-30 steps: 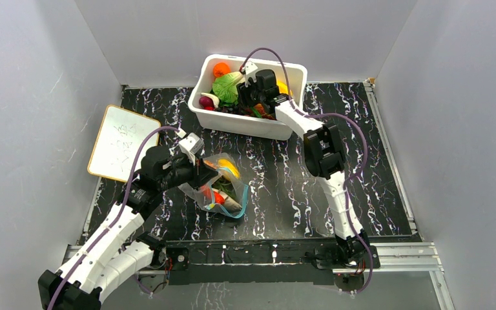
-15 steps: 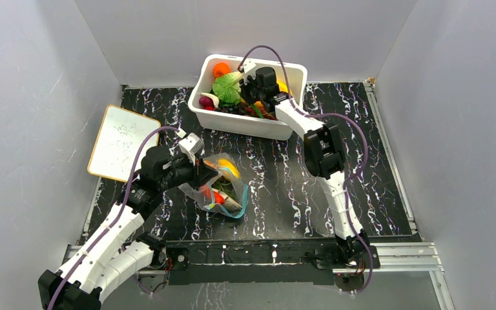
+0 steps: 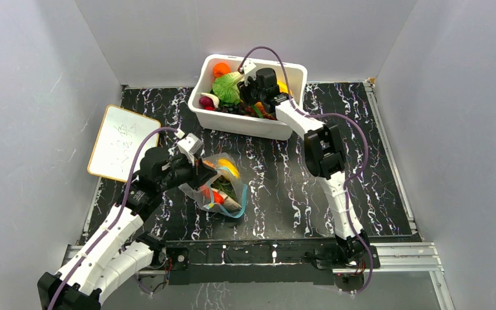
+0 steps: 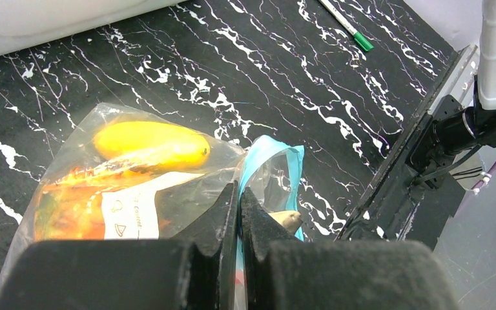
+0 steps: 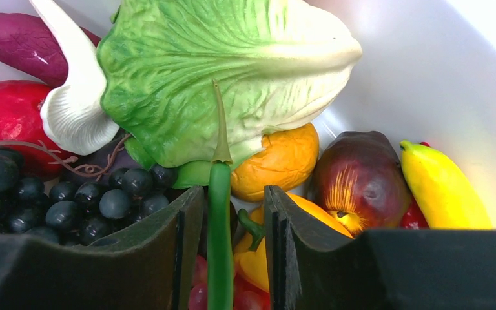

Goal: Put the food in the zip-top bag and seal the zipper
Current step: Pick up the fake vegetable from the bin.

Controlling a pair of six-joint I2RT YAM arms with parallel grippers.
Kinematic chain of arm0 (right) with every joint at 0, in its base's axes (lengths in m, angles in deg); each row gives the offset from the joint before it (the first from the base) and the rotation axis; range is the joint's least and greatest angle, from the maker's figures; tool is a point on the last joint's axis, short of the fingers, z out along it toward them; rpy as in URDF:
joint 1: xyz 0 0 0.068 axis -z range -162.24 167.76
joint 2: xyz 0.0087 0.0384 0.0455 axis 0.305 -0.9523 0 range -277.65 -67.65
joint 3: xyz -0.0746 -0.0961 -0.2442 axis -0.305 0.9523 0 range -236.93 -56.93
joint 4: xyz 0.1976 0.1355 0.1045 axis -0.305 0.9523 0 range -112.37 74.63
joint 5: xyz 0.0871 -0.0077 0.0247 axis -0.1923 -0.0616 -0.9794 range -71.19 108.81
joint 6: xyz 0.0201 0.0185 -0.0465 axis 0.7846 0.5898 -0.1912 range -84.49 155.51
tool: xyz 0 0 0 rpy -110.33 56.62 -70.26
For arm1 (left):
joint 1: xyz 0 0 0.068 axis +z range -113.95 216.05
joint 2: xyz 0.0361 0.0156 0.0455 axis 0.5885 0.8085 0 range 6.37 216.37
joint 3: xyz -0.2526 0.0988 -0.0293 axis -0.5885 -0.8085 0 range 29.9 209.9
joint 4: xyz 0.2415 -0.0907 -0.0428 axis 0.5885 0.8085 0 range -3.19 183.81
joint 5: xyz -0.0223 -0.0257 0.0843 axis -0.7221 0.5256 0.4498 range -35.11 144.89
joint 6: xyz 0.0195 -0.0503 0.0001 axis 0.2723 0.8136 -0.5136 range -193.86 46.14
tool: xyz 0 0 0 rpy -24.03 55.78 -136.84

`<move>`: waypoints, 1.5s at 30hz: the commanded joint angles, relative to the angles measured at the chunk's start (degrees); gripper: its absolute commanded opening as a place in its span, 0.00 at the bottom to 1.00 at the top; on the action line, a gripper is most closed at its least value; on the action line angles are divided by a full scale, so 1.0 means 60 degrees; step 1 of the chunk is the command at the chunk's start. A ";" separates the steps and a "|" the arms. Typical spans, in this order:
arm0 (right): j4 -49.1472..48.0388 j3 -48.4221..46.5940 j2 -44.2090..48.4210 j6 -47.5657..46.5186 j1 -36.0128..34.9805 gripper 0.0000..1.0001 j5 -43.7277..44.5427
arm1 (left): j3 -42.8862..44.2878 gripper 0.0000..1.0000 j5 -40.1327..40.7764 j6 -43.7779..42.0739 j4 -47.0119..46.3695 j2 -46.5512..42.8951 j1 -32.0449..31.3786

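The clear zip-top bag (image 3: 223,187) lies on the black marbled table and holds a yellow fruit (image 4: 152,143), orange and red pieces. My left gripper (image 4: 239,194) is shut on the bag's mouth edge, pinching the teal zipper (image 4: 268,152); it also shows in the top view (image 3: 201,175). My right gripper (image 5: 232,200) is open and low inside the white tub (image 3: 245,123), over the food. A long green chili pepper stands between its jaws, with a yellow pepper (image 5: 255,255) under them. Lettuce (image 5: 219,71) lies just ahead.
The tub also holds dark grapes (image 5: 71,194), a banana (image 5: 442,187), a dark red mango (image 5: 360,177) and an orange fruit (image 5: 278,158). A small whiteboard (image 3: 119,142) lies at the left. A green-tipped pen (image 4: 349,26) lies on the table past the bag.
My right gripper has shifted slightly left inside the tub. My left gripper still holds the bag's edge in about the same place.
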 commanded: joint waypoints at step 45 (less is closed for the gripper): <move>-0.1948 0.5968 0.7802 0.0855 -0.0056 0.02 -0.1348 | 0.1016 0.00 0.0324 0.2767 -0.0769 0.0179 -0.0029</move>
